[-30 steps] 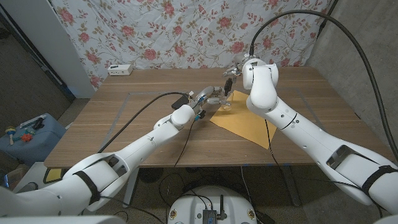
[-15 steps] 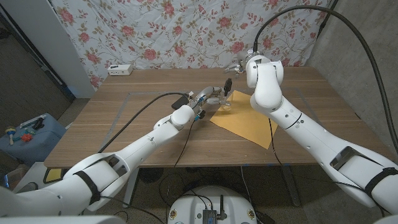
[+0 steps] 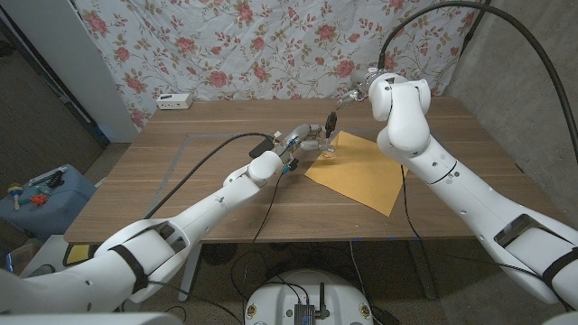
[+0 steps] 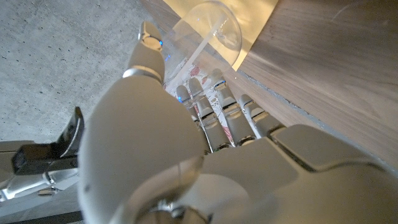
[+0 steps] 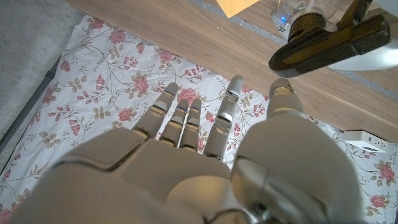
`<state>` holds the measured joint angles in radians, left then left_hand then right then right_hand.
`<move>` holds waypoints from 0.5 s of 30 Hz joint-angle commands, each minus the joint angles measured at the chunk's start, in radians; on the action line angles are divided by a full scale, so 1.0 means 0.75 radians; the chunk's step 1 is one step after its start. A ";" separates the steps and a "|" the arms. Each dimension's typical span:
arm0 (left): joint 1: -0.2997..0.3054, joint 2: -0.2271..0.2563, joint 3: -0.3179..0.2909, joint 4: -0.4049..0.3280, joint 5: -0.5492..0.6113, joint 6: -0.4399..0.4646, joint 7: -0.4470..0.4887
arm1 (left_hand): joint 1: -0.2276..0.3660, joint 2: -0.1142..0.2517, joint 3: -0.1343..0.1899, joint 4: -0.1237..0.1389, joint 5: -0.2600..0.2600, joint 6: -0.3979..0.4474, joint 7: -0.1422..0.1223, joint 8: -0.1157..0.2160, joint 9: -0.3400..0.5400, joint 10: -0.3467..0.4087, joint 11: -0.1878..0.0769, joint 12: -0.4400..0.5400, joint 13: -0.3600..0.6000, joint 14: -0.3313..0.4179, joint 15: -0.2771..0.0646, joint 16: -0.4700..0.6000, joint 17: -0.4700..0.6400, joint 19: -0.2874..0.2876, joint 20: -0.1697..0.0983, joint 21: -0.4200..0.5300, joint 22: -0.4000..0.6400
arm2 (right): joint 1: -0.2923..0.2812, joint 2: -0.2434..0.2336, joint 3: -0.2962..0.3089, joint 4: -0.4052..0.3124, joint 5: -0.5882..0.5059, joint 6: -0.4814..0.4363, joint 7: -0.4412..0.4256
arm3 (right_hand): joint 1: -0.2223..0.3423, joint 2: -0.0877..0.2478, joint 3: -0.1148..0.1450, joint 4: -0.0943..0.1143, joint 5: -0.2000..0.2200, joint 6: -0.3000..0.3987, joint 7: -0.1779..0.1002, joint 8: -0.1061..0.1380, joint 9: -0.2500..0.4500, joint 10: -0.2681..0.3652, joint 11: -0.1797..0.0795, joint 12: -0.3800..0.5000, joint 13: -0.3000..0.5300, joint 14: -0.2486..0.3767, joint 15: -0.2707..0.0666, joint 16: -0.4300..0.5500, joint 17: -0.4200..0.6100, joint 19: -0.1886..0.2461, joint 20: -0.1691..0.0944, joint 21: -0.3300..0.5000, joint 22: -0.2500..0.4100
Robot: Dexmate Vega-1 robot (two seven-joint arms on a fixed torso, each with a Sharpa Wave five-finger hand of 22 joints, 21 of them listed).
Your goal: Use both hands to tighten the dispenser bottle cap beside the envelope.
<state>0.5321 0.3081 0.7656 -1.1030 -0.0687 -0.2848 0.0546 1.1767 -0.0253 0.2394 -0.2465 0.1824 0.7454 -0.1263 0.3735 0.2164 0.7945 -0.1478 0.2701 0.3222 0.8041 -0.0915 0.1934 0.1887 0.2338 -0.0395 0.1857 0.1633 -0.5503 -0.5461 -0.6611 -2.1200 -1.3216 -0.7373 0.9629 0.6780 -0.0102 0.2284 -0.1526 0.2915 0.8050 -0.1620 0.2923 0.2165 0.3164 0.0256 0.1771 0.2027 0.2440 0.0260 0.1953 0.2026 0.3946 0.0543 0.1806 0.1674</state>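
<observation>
The clear dispenser bottle point(image 3: 326, 147) stands upright at the envelope's point(image 3: 359, 173) far corner, gripped by the left hand point(image 3: 303, 141). The right hand point(image 5: 205, 149) hangs above, fingers spread, holding nothing.

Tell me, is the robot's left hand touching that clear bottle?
Touching. In the left wrist view the left hand has its fingers wrapped against the bottle, with no gap between them.

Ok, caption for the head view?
Left hand grips the clear bottle beside the envelope; right hand hovers above.
</observation>
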 commanded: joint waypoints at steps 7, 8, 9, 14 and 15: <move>-0.012 -0.005 0.001 0.016 -0.007 0.005 -0.006 | -0.126 0.171 0.134 0.124 0.009 0.224 0.057 0.010 0.005 0.119 -0.020 0.007 0.326 0.019 -0.098 0.012 0.005 0.010 -0.041 -0.003 0.003 | -0.010 -0.126 0.044 -0.062 0.200 0.123 -0.048 | 0.161 -0.048 0.028 -0.022 0.066 -0.268 -0.078 -0.076 0.024 -0.210 -0.018 -0.001 0.006 -0.157 0.035 -0.015 0.008 -0.094 0.026 0.000 0.004; -0.013 -0.006 0.000 0.018 -0.008 0.004 -0.007 | -0.127 0.171 0.134 0.124 0.009 0.224 0.056 0.010 0.005 0.120 -0.020 0.007 0.326 0.019 -0.099 0.012 0.005 0.010 -0.041 -0.003 0.003 | -0.016 -0.137 0.048 -0.066 0.220 0.135 -0.064 | 0.176 -0.053 0.031 -0.021 0.075 -0.290 -0.078 -0.080 0.027 -0.232 -0.023 0.000 0.006 -0.173 0.036 -0.013 0.009 -0.111 0.033 -0.001 0.004; -0.014 -0.007 0.001 0.022 -0.009 0.002 -0.008 | -0.127 0.171 0.134 0.124 0.009 0.225 0.056 0.010 0.005 0.119 -0.021 0.007 0.326 0.020 -0.099 0.012 0.004 0.011 -0.042 -0.003 0.003 | -0.020 -0.145 0.054 -0.070 0.243 0.145 -0.078 | 0.191 -0.058 0.033 -0.023 0.083 -0.305 -0.079 -0.083 0.028 -0.247 -0.024 0.001 0.006 -0.186 0.039 -0.012 0.009 -0.118 0.032 0.000 0.005; -0.022 -0.013 0.003 0.040 -0.011 -0.005 -0.014 | -0.128 0.170 0.134 0.124 0.009 0.225 0.054 0.010 0.005 0.122 -0.020 0.008 0.326 0.018 -0.099 0.011 0.004 0.010 -0.042 -0.003 0.003 | -0.016 -0.181 0.062 -0.075 0.334 0.175 -0.099 | 0.232 -0.075 0.037 -0.019 0.112 -0.361 -0.079 -0.093 0.033 -0.320 -0.034 0.001 0.006 -0.251 0.055 -0.014 0.012 -0.165 0.042 -0.002 0.005; -0.023 -0.014 0.003 0.042 -0.012 -0.005 -0.015 | -0.127 0.169 0.134 0.124 0.009 0.227 0.055 0.011 0.005 0.123 -0.021 0.008 0.326 0.018 -0.100 0.011 0.004 0.010 -0.042 -0.003 0.003 | -0.019 -0.188 0.068 -0.076 0.359 0.181 -0.112 | 0.237 -0.075 0.038 -0.018 0.115 -0.367 -0.080 -0.094 0.033 -0.326 -0.032 0.001 0.006 -0.257 0.056 -0.014 0.013 -0.167 0.043 -0.001 0.005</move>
<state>0.5250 0.3048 0.7662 -1.0914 -0.0738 -0.2860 0.0491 1.1767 -0.0253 0.2394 -0.2465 0.1821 0.7454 -0.1263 0.3735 0.2165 0.7945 -0.1478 0.2701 0.3222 0.8041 -0.0915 0.1965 0.1881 0.2338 -0.0395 0.1857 0.1632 -0.5544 -0.6288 -0.6309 -2.1595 -1.2064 -0.6684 0.9508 0.8400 -0.0660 0.2498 -0.1657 0.3653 0.5418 -0.2218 0.2254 0.2388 0.0878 0.0003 0.1771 0.2027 0.0678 0.0628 0.1877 0.2074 0.2786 0.0847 0.1806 0.1675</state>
